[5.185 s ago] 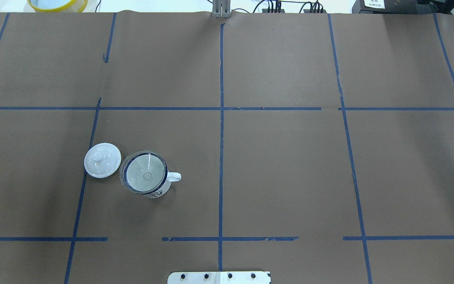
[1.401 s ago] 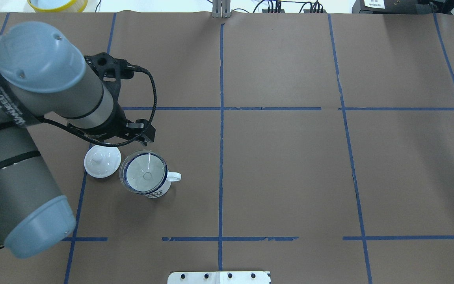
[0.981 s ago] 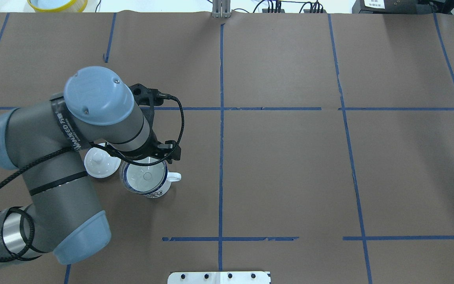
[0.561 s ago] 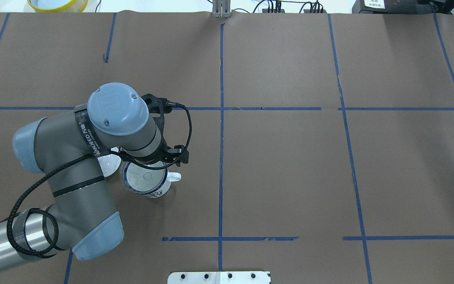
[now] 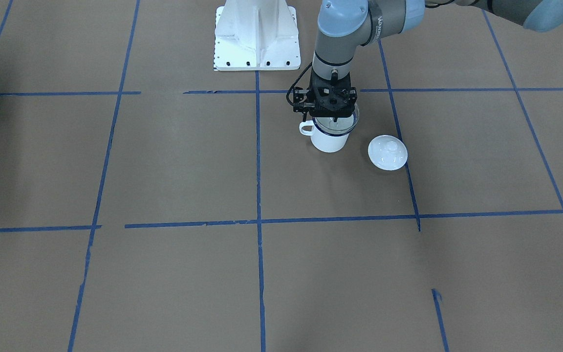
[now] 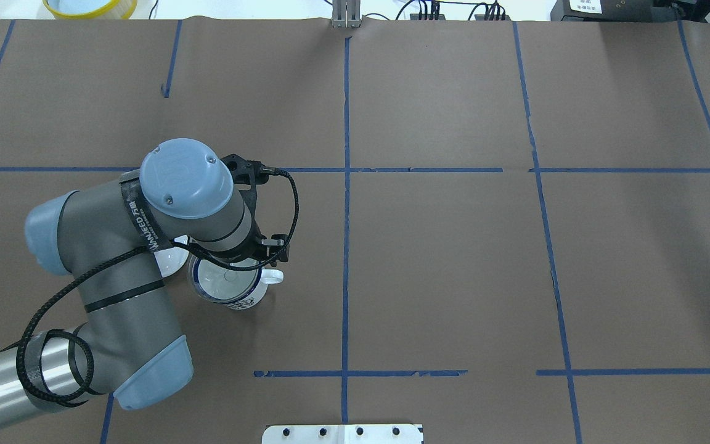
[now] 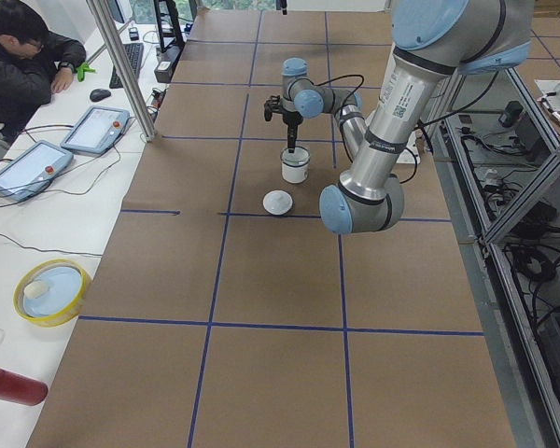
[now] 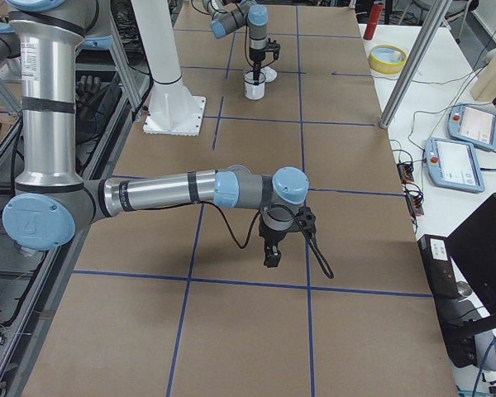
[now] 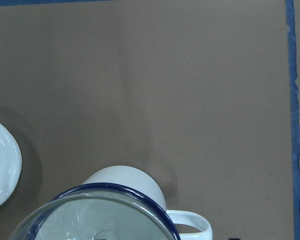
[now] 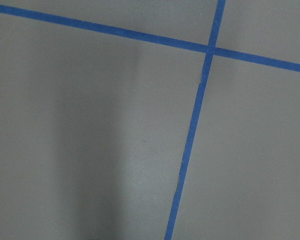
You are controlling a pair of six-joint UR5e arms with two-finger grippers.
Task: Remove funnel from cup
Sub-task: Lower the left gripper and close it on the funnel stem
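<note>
On the robot's left, a white knobbed lid [image 5: 387, 152] lay flat just beside the cup [image 5: 329, 141], apart from it. The funnel [image 5: 336, 124] sat in the cup's mouth, bowl opening upward and long axis upright. The cup's handle pointed to the robot's right. The left gripper [image 5: 333, 116] hung straight down over the funnel's bowl, hiding part of it; its fingers were apart. Well apart, the right gripper [image 8: 272, 258] hovered over the taped brown table [image 6: 453, 259], its fingers unreadable.
</note>
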